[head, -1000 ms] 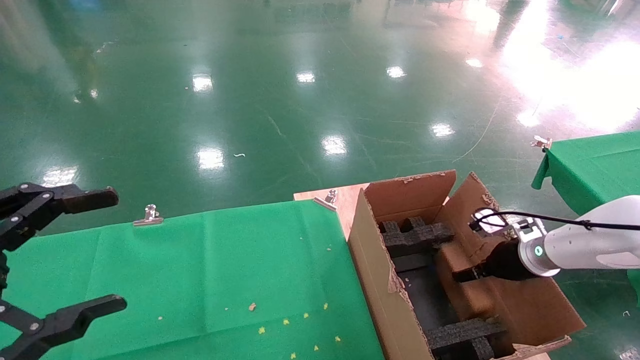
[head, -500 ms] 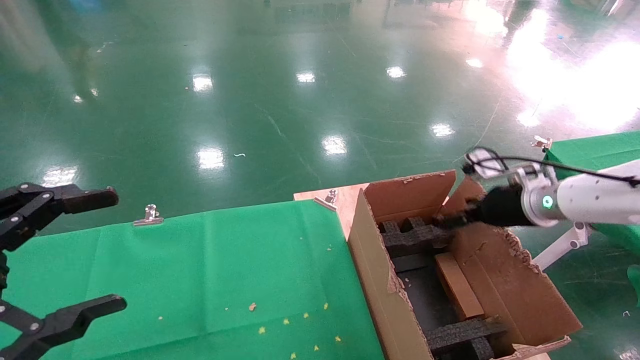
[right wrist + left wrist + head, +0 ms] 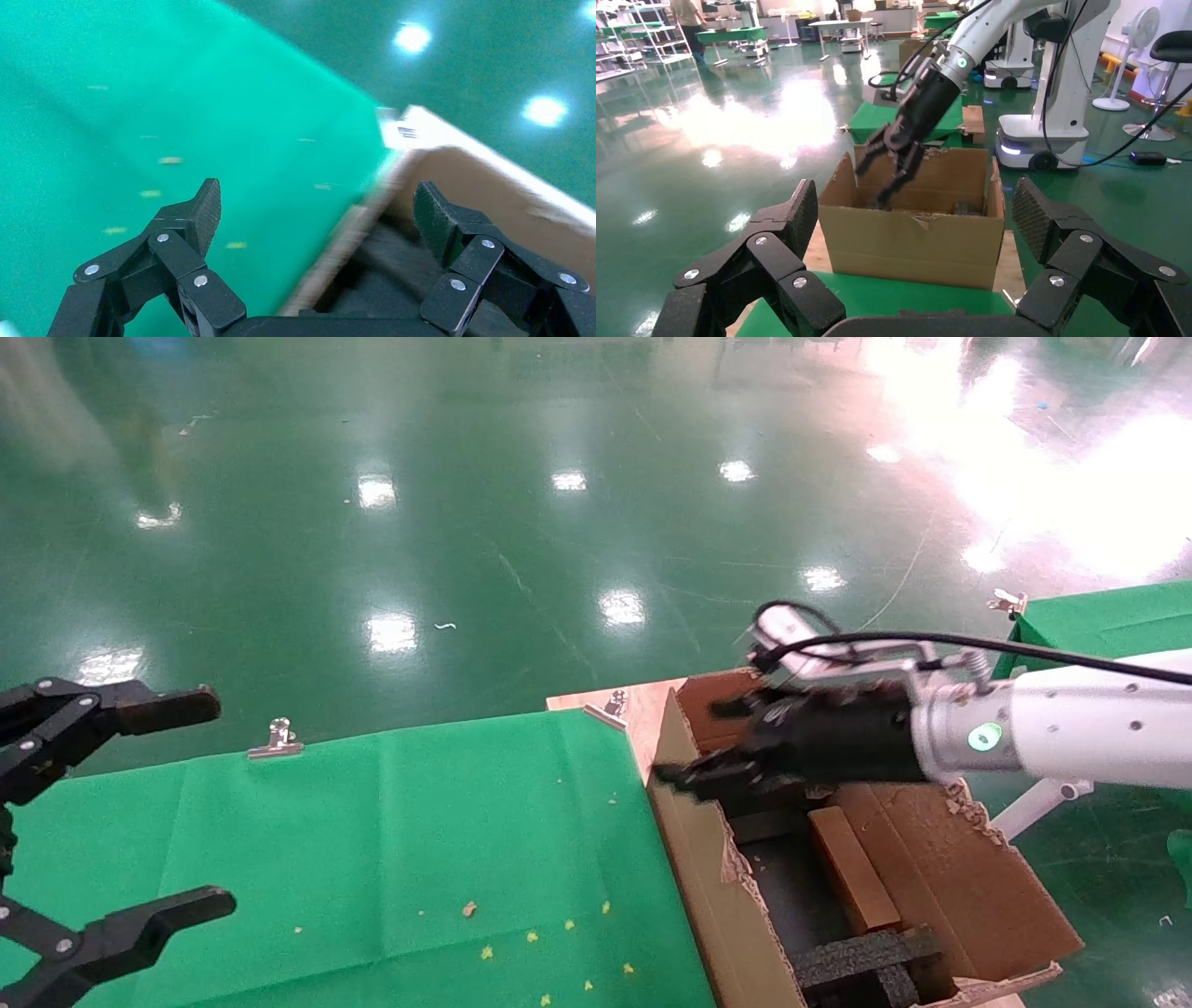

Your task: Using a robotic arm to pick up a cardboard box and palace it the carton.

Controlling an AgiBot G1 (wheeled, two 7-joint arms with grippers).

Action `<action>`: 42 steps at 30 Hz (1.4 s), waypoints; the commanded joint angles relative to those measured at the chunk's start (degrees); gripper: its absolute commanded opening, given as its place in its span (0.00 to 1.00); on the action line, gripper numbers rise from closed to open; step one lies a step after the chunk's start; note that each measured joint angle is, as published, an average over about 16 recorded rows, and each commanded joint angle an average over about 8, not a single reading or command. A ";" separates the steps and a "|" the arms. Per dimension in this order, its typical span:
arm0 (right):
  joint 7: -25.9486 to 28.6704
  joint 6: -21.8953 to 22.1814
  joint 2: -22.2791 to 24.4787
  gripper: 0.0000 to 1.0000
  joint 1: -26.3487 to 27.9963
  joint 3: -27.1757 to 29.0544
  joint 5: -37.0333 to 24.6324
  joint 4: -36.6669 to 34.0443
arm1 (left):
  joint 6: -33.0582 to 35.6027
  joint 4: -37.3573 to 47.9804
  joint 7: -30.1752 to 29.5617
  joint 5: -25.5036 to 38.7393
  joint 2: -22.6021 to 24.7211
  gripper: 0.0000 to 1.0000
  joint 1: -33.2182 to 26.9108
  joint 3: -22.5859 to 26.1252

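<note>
The robotic arm [image 3: 1071,738], my white right arm, reaches left over the carton [image 3: 694,868]. Its gripper [image 3: 691,740] is open and empty above the carton's far left corner. The cardboard box [image 3: 852,870] lies inside the carton against the right wall, between black foam blocks [image 3: 861,957]. In the right wrist view the open gripper [image 3: 320,207] hangs over the carton's rim [image 3: 492,179]. The left wrist view shows the carton [image 3: 912,242] from the side, with the right gripper [image 3: 891,165] above it. My left gripper [image 3: 216,800] is open, parked at the far left.
A green cloth [image 3: 372,840] covers the table left of the carton, held by metal clips [image 3: 277,738]. A wooden board [image 3: 643,710] lies under the carton. A second green table [image 3: 1108,635] stands at the right. A mobile robot base [image 3: 1032,140] stands behind the carton.
The right gripper let go of the cardboard box inside the carton, rose out and swung left over the carton's far left corner. The box stays in the carton. The left arm has not moved.
</note>
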 commanded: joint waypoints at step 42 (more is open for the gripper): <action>-21.10 -27.28 -6.49 1.00 -26.41 46.12 11.04 -1.31 | -0.02 0.01 0.01 -0.02 -0.01 1.00 0.00 0.01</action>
